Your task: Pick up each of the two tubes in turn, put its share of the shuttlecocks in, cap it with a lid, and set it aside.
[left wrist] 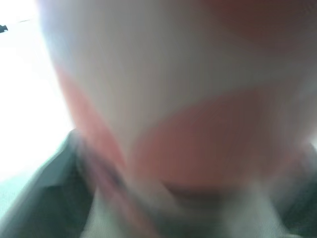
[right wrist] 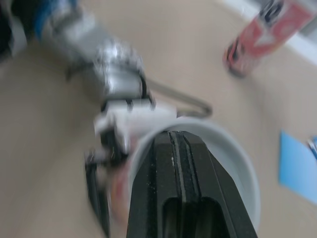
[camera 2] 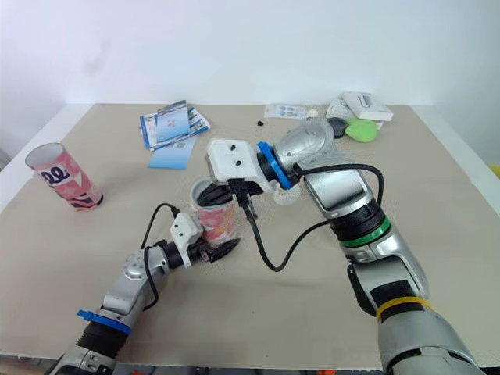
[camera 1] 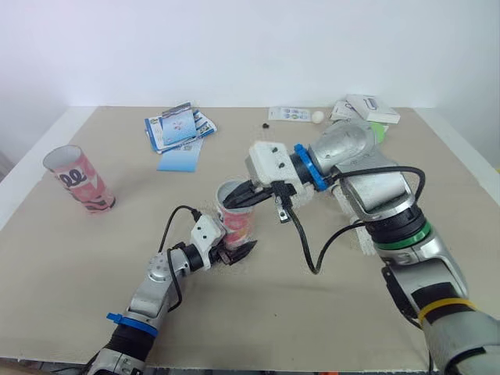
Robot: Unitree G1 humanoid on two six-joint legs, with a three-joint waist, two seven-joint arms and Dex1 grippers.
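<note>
A red-and-white tube (camera 1: pixel 237 222) stands near the table's middle, its open mouth facing up. My left gripper (camera 1: pixel 236 252) is around the tube's lower end, and the tube wall (left wrist: pixel 188 124) sits close in front of the left wrist camera. My right gripper (camera 1: pixel 239 198) reaches down from the right, its black fingertips (right wrist: pixel 181 148) shut together inside the tube's white rim (right wrist: pixel 237 163). Nothing is held between them. The second tube (camera 1: pixel 79 180) stands open at the far left. White shuttlecock feathers (camera 1: pixel 362 235) peek out from behind my right forearm.
Blue leaflets (camera 1: pixel 178 126) and a blue sheet (camera 1: pixel 180 158) lie at the back centre. At the back right are a white box (camera 1: pixel 373 108), a green object (camera 2: pixel 361 130), a white ball (camera 1: pixel 318 116) and a card (camera 1: pixel 290 114). The table's left edge runs just beyond the second tube.
</note>
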